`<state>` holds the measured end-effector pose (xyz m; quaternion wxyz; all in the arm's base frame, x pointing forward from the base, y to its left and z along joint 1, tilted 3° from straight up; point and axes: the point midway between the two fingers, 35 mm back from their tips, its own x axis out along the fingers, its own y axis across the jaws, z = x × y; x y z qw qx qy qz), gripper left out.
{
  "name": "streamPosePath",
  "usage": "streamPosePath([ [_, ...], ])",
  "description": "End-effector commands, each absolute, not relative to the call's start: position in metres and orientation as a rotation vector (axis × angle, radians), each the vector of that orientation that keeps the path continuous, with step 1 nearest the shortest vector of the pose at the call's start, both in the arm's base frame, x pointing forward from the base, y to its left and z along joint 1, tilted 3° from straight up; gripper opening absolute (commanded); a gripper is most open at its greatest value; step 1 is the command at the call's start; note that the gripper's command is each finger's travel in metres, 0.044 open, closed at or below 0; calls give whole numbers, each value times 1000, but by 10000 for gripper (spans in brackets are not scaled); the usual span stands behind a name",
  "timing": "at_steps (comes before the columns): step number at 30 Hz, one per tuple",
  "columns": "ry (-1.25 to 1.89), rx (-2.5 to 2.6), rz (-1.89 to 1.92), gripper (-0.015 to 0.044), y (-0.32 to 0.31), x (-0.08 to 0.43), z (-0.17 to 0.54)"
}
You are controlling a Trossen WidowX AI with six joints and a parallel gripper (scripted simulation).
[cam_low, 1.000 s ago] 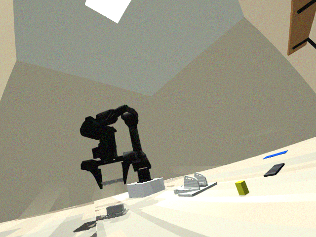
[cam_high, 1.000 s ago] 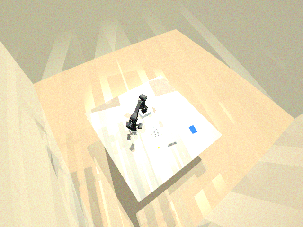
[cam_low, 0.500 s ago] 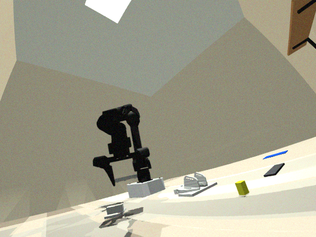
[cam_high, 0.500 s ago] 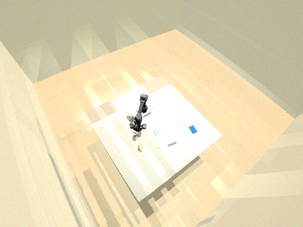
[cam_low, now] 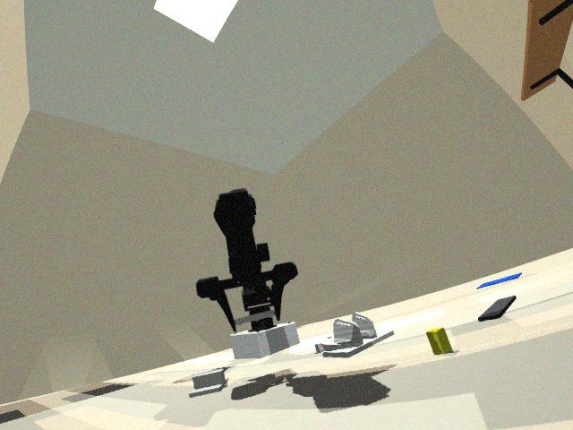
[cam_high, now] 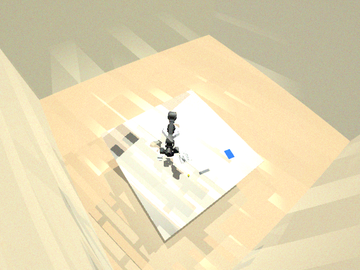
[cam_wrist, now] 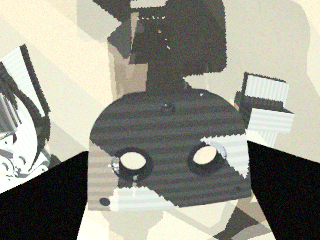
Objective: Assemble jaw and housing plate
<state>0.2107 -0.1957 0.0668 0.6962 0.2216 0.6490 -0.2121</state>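
Note:
My gripper (cam_low: 256,323) (cam_high: 169,151) is shut on the grey housing plate (cam_low: 250,318) (cam_wrist: 167,125). In the wrist view the plate has a rounded far edge and two round holes, and a black finger is at each side. The plate is held in the air, clear of the table and to the left of the grey base assembly (cam_high: 183,157) (cam_low: 362,348) in the top and exterior views. Two upright slotted grey parts (cam_low: 346,331) stand on that assembly. It shows partly at the wrist view's left edge. The jaws, pins and stubs are too small or shadowed to tell apart.
A small grey stand (cam_high: 160,157) (cam_low: 209,379) (cam_wrist: 269,119) is left of the gripper in the top and exterior views. A yellow block (cam_high: 188,175) (cam_low: 439,340), dark bar (cam_high: 204,171) (cam_low: 497,308) and blue sheet (cam_high: 229,153) (cam_low: 500,280) lie right of the assembly. A white block (cam_low: 252,344) is at the arm's base.

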Motion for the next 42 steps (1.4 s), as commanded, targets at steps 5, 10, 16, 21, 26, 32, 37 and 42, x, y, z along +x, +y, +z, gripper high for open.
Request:
streamPosePath([
  [5,1459,464,-446,351,-173,223,67],
  [10,1463,444,-425,351,-159,232,67],
  [16,1467,419,-399,351,-141,240,68],
  [21,1471,398,-378,351,-125,246,68],
  [26,1473,377,-356,351,-110,252,68],
  [32,1477,352,-330,351,-91,256,69],
  [37,1479,332,-308,351,-75,259,69],
  [42,1481,311,-286,351,-59,262,69],
])
